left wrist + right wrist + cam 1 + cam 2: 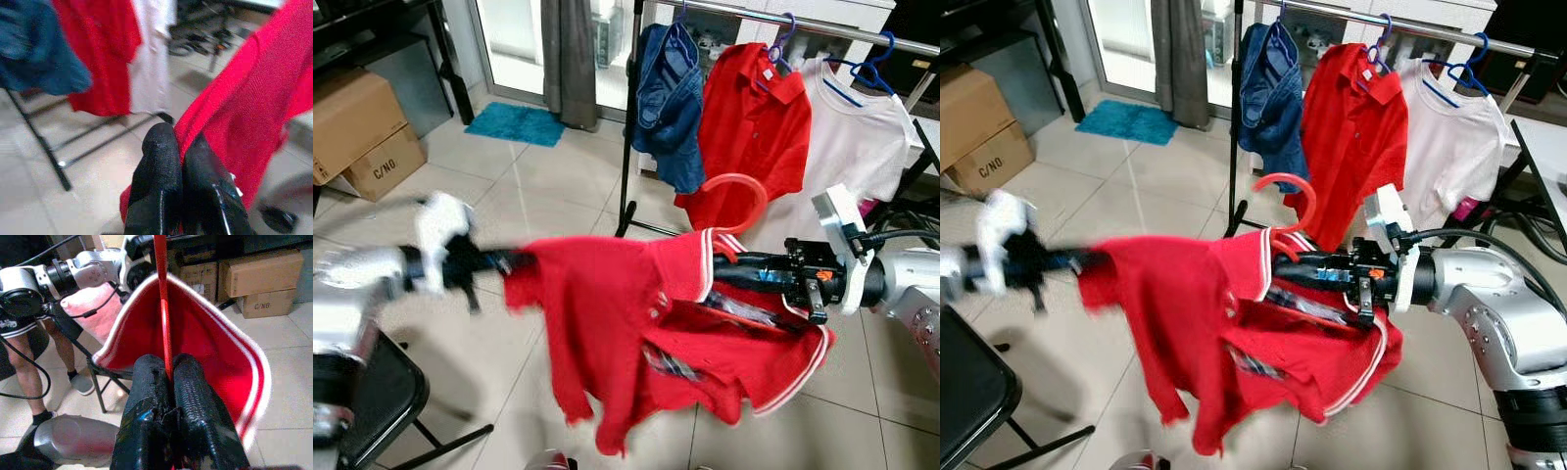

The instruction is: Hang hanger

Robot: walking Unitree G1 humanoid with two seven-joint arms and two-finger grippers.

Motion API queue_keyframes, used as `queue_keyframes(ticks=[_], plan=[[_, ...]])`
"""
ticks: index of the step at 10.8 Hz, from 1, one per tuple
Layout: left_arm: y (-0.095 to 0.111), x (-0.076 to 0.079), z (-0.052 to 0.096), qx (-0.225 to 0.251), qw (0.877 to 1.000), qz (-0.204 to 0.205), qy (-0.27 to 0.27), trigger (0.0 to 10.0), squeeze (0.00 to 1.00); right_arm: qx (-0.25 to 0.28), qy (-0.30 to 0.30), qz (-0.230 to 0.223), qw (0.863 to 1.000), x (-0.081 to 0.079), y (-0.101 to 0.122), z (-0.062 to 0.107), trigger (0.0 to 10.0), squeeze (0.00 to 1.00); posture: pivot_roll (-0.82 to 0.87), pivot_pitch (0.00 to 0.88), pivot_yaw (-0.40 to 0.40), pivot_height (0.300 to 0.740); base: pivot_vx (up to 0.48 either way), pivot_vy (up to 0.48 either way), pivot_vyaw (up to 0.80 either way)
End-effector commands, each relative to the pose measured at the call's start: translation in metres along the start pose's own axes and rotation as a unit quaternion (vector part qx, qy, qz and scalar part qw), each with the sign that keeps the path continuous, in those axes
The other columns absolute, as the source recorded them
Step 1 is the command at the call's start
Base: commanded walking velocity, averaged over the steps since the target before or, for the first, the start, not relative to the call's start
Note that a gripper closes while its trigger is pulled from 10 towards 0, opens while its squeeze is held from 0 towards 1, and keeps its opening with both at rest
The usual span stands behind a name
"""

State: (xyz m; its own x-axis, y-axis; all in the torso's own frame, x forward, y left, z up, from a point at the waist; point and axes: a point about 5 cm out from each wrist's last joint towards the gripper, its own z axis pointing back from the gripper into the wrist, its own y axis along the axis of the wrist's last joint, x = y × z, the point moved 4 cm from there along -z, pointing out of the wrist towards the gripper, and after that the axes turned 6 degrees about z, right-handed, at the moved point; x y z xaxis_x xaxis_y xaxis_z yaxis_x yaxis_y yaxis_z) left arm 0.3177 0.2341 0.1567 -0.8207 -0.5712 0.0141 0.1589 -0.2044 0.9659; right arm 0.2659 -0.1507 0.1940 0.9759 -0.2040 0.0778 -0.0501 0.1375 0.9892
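Note:
A red polo shirt [607, 323] with white trim hangs spread between my two grippers, draped over a red hanger whose hook [734, 177] curls up above the collar. My right gripper [720, 264] is shut on the hanger's thin red stem [163, 308] just inside the collar. My left gripper [504, 259], blurred by motion, is shut on the shirt's sleeve edge [215, 127]. Behind them, the clothes rail [803, 22] crosses the top of the view, well above and beyond the hook.
On the rail hang a denim shirt [666, 108], a red polo [754, 127] and a white tee [852, 137]. The rack's black post [631, 117] stands to their left. Cardboard boxes [352, 127], a blue mat [514, 122] and a black chair [362, 401] are on the left. A person's legs [24, 367] stand nearby.

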Motion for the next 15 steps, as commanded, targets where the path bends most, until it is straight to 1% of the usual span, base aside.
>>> queue_keyframes(ticks=[1,3,5,6,10,11,14,15], plan=[[0.012,-0.015,0.017,0.022,0.999,-0.004,0.047,0.0,0.00,0.009,-0.028,0.020,0.999,0.008,0.009,0.012,10.0,0.00,0.08,0.035,-0.026,0.740,0.000,0.000,0.00],[0.017,-0.025,0.038,0.054,0.994,0.009,0.092,0.0,0.00,0.017,-0.045,0.019,0.999,0.013,0.008,0.016,10.0,0.00,0.08,0.032,-0.028,0.740,0.000,0.000,0.00],[0.013,-0.028,0.047,0.065,0.991,0.022,0.113,0.0,0.00,0.016,-0.051,0.020,0.998,0.016,0.006,0.018,10.0,0.00,0.08,0.029,-0.031,0.740,0.000,0.000,0.00],[0.005,-0.028,0.053,0.060,0.990,0.029,0.123,0.0,0.00,0.015,-0.054,0.022,0.998,0.017,0.006,0.020,10.0,0.00,0.08,0.029,-0.031,0.740,0.000,0.000,0.00],[-0.005,-0.029,0.064,0.058,0.986,0.043,0.148,0.0,0.00,0.010,-0.070,0.026,0.997,0.023,0.005,0.029,10.0,0.00,0.08,0.026,-0.035,0.740,0.000,0.000,0.00],[-0.006,-0.029,0.064,0.058,0.986,0.044,0.148,0.0,0.00,0.010,-0.071,0.027,0.997,0.023,0.005,0.030,10.0,0.00,0.08,0.026,-0.036,0.740,0.000,0.000,0.00],[-0.011,-0.026,0.067,0.067,0.983,0.054,0.160,0.0,0.00,0.006,-0.097,0.017,0.995,0.030,-0.002,0.042,10.0,0.00,0.08,0.024,-0.040,0.740,0.000,0.000,0.00],[-0.012,-0.022,0.061,0.066,0.985,0.051,0.152,0.0,0.00,0.008,-0.100,0.016,0.995,0.031,-0.002,0.042,10.0,0.00,0.08,0.025,-0.041,0.740,0.000,0.000,0.00]])
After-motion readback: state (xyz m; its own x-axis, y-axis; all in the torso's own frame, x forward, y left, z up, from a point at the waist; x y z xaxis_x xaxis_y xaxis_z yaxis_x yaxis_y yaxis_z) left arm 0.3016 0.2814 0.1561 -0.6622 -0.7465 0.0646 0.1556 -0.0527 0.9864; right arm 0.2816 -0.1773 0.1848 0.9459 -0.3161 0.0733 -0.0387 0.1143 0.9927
